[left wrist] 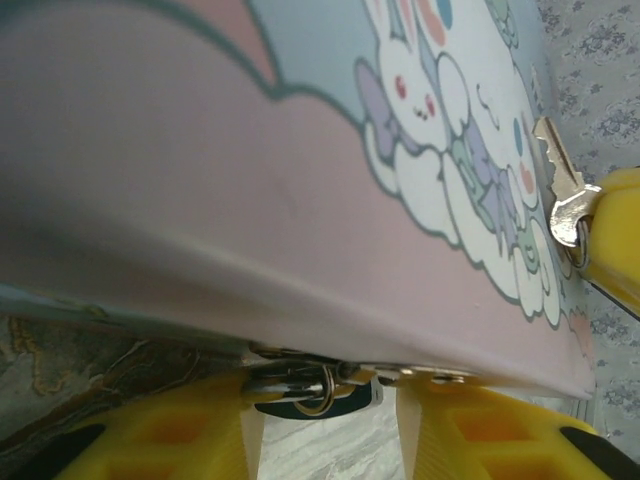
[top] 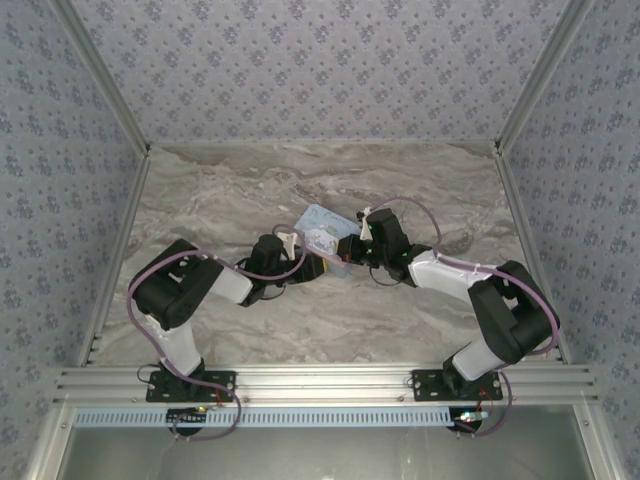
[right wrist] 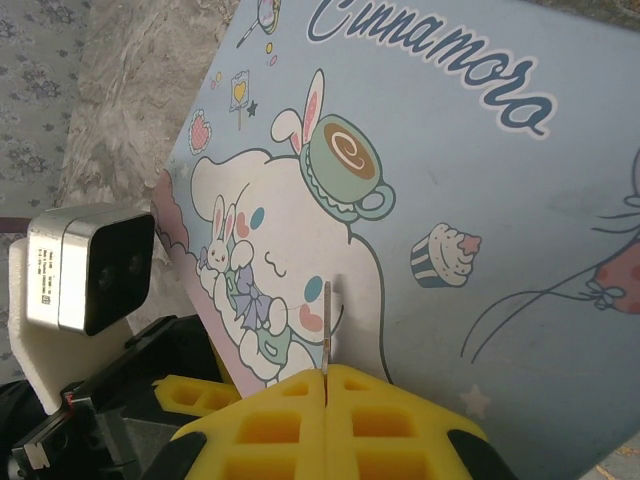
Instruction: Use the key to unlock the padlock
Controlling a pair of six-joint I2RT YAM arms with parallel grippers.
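Note:
The tiny teal padlock [left wrist: 318, 398] hangs by its silvery shackle from the hasp under the edge of the pastel cartoon tin box [left wrist: 250, 180]. My left gripper [left wrist: 322, 425] stands open around it. One yellow finger [left wrist: 170, 435] touches the padlock's end, and a thin gap shows at the other finger. My right gripper [right wrist: 326, 372] is shut on the thin silvery key [right wrist: 327, 322], which points edge-on at the box lid [right wrist: 450, 180]. The key [left wrist: 558, 185] also sticks out of a yellow finger over the lid's far side. In the top view both grippers, left [top: 292, 250] and right [top: 357, 243], meet at the box [top: 322, 230].
The box lies on the marble table [top: 230, 190] between patterned walls. The left arm's wrist camera [right wrist: 90, 262] and black links sit close beside the right gripper. Free tabletop lies behind and to both sides of the box.

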